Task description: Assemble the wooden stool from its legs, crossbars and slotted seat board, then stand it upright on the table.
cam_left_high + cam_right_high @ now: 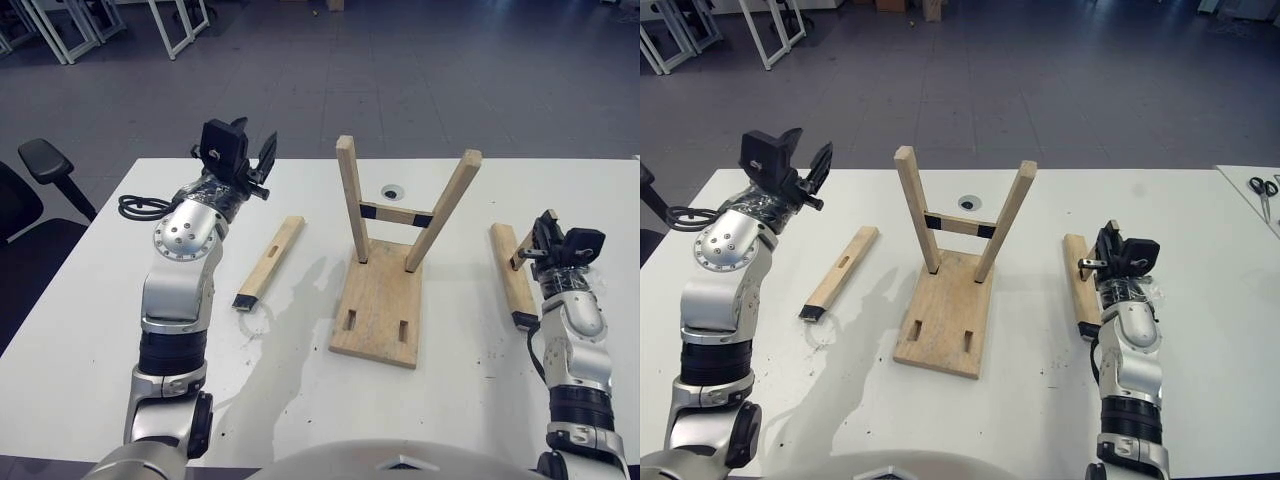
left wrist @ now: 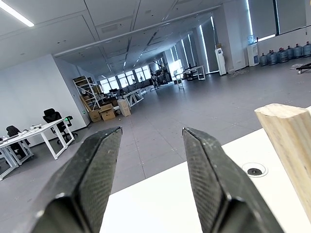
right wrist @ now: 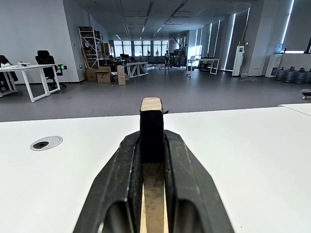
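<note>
No readable txt, nos., labels or signs on the stool [image 1: 375, 305], either loose leg [image 1: 510, 268], the tabletop [image 1: 450, 410] or in the rm behind.

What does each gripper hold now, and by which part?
Right gripper: a wooden bar, clamped by its black-wrapped section, tip poking out beyond the fingers. Left gripper: open, nothing held.
</note>
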Available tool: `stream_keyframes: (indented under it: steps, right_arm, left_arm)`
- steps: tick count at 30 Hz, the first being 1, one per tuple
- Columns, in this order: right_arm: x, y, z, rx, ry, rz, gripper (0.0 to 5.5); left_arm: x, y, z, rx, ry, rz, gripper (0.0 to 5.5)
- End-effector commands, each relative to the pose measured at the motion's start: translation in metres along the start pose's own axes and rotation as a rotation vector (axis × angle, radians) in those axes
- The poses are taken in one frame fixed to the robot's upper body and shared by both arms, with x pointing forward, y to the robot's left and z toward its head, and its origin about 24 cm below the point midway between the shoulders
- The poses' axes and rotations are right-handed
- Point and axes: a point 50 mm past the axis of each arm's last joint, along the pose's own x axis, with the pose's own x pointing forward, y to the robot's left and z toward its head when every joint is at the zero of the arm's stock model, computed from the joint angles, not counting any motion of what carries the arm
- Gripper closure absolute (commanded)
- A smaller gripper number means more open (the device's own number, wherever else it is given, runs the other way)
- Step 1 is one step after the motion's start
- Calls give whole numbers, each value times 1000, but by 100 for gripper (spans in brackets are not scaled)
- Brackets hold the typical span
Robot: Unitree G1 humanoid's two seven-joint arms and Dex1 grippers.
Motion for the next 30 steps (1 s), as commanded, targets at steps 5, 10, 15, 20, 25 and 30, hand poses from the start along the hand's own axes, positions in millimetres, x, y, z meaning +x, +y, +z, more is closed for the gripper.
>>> stream_keyframes:
  steps: [5, 10, 15, 20, 25, 30]
  right_arm:
    - [20, 11, 79, 28, -164, -12, 401]
    - [53, 34, 154, 31, -350, 35, 401]
    - [88, 32, 95, -57, -104, 35, 401]
    - [73, 9, 22, 7, 151, -34, 401]
    - [79, 30, 62, 104, 5, 53, 401]
    - [66, 28, 126, 72, -258, 64, 401]
  left_arm:
    - [-5, 1, -9, 4, 32, 10, 320]
    - [-5, 1, -12, 1, 41, 9, 320]
    - [-4, 0, -14, 2, 47, -1, 320]
    - [-6, 0, -21, -3, 74, -8, 320]
    - [-9, 0, -26, -1, 90, -2, 320]
    - [-8, 0, -25, 2, 82, 4, 320]
